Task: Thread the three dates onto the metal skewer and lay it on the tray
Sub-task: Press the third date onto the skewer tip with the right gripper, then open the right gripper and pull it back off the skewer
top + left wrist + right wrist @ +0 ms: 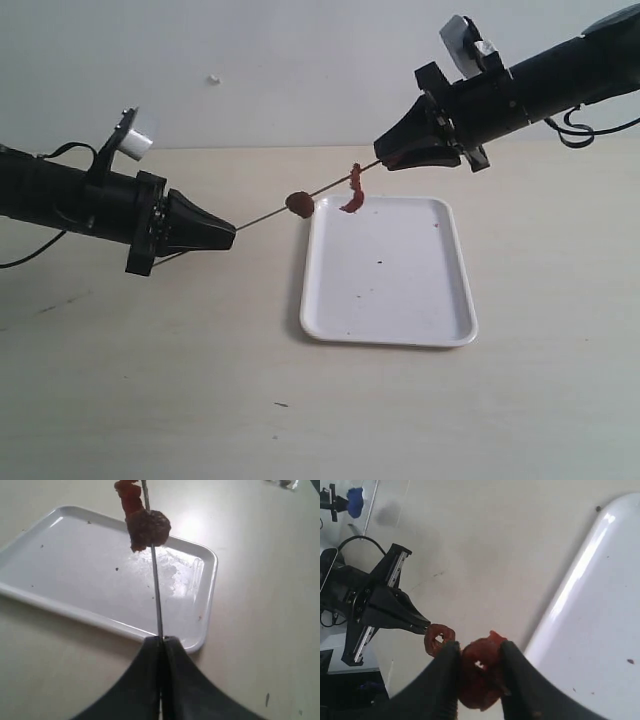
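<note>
My left gripper (232,229) (162,640) is shut on one end of the thin metal skewer (265,217) (156,590), which slants up to the right above the tray's (390,275) (75,565) far left corner. A round dark date (299,204) (149,528) sits mid-rod. Further along hangs a torn red date (353,190) (129,497) (439,637). My right gripper (382,158) (479,652) is at the rod's upper end, shut on a third red date (480,675). The rod's tip is hidden there.
The white tray (600,630) lies flat on the beige table with a few dark specks on it. A small dark crumb (281,405) lies on the table in front. A white scrap (213,79) shows on the back wall.
</note>
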Tool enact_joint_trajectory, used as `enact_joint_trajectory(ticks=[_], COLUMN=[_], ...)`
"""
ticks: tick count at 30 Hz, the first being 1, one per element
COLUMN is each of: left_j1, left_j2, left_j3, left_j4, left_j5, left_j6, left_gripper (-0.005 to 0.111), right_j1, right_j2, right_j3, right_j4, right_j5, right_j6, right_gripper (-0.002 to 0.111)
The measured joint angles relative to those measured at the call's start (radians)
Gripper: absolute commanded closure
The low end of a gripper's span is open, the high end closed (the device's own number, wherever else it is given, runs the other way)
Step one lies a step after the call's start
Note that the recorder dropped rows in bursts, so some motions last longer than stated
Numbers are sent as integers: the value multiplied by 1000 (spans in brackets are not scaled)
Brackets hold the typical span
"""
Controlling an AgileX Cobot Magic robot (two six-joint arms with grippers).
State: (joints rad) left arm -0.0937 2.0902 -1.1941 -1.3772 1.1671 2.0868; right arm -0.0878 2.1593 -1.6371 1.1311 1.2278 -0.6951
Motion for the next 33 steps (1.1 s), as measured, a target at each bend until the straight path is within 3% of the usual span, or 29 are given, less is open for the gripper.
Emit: enact_joint_trajectory(ticks=[5,7,10,12,19,26,29,33], left_j1=[-5,-5,-11,-16,-16,-16,-22,-54], left_j2=[0,0,0,0,0,0,0,2], left_j3=[0,0,0,0,0,0,0,0], left_j4=[-25,-31,-45,-51,-59,-93,-129,-192], left_j5=[0,0,23,32,37,7,-3,-15], left_j6=[0,0,2,4,4,-65,-139,-292], left_gripper=[107,107,107,107,107,107,107,107], right_j1=[10,10,14,15,6,-77,-116,-157], right_j2=[0,0,0,0,0,0,0,0], right_j3=[0,0,0,0,0,-48,-66,-72], right_j4=[17,28,60,71,83,101,121,184], right_j5=[-4,-4,-4,-4,-4,-4,-4,-4], right_j6=[-2,-12,-32,-46,-61,-73,-76,-98], right_gripper=[81,72,43,40,40,42,52,77])
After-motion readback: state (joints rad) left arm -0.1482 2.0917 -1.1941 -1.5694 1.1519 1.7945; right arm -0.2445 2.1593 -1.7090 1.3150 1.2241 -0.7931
